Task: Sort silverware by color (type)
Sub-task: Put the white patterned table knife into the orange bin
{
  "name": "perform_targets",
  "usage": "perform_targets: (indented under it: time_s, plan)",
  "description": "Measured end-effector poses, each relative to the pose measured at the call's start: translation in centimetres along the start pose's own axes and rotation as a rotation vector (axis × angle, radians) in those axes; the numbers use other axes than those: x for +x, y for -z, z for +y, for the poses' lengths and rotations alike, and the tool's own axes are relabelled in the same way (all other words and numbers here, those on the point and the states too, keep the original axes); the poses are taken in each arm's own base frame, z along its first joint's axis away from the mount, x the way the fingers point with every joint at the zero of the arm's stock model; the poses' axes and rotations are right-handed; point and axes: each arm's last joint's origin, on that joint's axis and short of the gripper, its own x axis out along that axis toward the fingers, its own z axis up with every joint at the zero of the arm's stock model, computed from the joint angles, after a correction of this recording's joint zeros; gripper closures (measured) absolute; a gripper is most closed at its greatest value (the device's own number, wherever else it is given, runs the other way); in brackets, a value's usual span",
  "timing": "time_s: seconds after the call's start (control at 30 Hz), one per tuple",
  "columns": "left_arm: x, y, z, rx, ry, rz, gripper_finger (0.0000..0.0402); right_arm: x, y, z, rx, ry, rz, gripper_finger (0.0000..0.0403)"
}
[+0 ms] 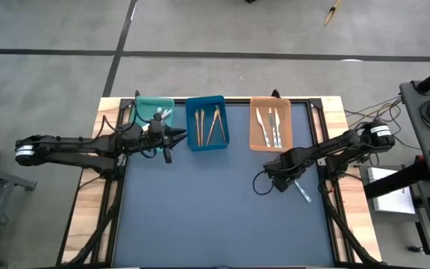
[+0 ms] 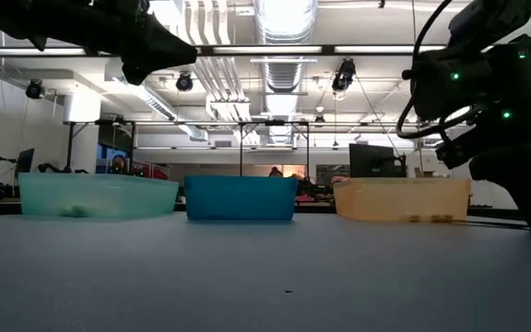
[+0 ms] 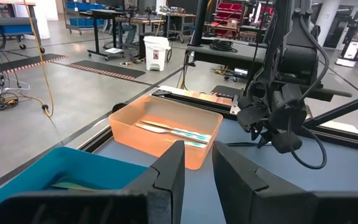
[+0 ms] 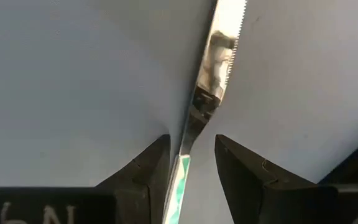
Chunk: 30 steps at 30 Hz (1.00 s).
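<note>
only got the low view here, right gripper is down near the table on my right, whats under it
observer: A silver serrated knife with a pale blue handle lies flat on the table, between the right gripper's open fingers, not yet pinched.
operator: which tray has its kind
observer: The orange plastic tray holds silver pieces with pale blue handles.
operator: left arm busy
observer: No. The left gripper hovers open and empty near the gap between the teal tray and the blue tray.

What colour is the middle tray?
Blue, deeper than the teal one beside it; the middle tray shows best in the high view.
</note>
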Motion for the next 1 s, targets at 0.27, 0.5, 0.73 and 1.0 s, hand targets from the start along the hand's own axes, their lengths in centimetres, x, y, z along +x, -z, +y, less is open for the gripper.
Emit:
perform_targets:
  time_s: [0.27, 0.5, 0.73, 1.0]
  plan:
    - [0.0, 0.0, 0.0, 0.0, 0.0, 0.0, 0.0337, 1.0, 0.1, -0.2, 0.017, -0.012, -0.005, 0.031]
    - [0.0, 0.0, 0.0, 0.0, 0.0, 0.0, 0.0337, 1.0, 0.0, 0.0, 0.017, -0.03, -0.012, 0.0376]
    - [0.0, 0.0, 0.0, 0.0, 0.0, 0.0, 0.0337, 1.0, 0.1, 0.0, 0.02, -0.045, 0.001, 0.0388]
    - [0.0, 0.0, 0.0, 0.001, 0.0, 0.0, 0.0337, -0.5, 0.2, -0.1, 0.019, -0.109, -0.021, 0.039]
